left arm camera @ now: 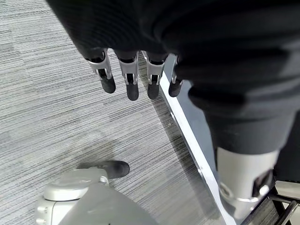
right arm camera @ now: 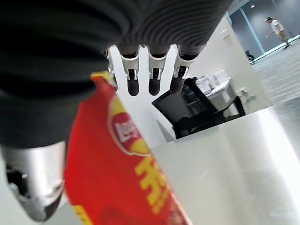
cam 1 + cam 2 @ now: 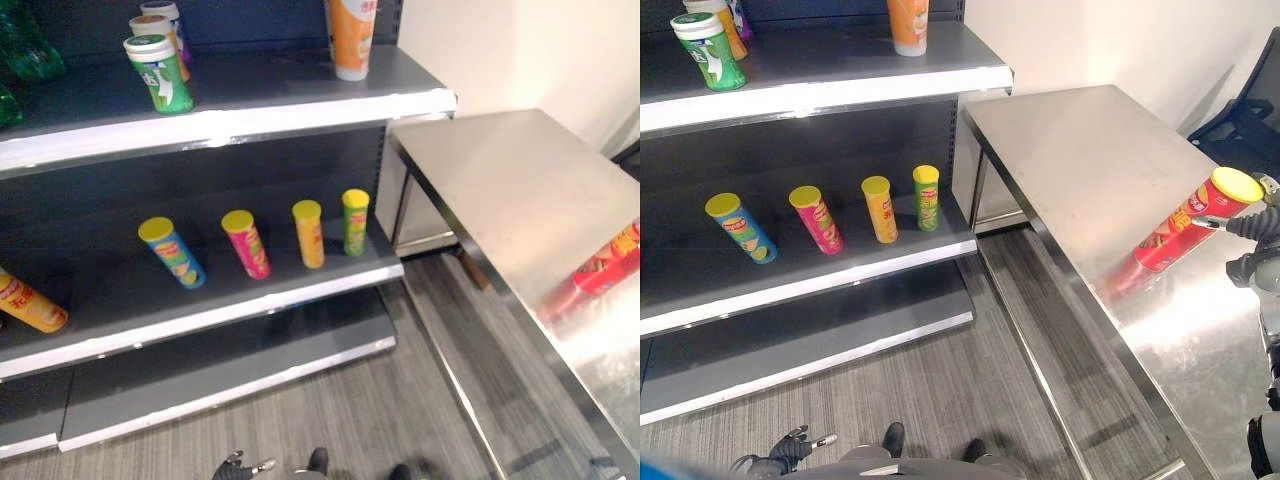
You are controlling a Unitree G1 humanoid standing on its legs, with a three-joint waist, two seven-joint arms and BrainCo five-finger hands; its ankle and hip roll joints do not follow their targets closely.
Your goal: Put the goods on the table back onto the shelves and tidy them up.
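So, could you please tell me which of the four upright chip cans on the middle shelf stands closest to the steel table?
The green can, rightmost of the row; the orange-yellow, pink and blue ones stand further left.

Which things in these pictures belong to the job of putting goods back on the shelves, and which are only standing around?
Part of the job:
- red chip can on the steel table, at the right robot hand
- middle shelf
- left robot hand, hanging above the floor

Just there:
- four small cans already on the shelf
- green-labelled can and orange bottle on the upper shelf
- black chair
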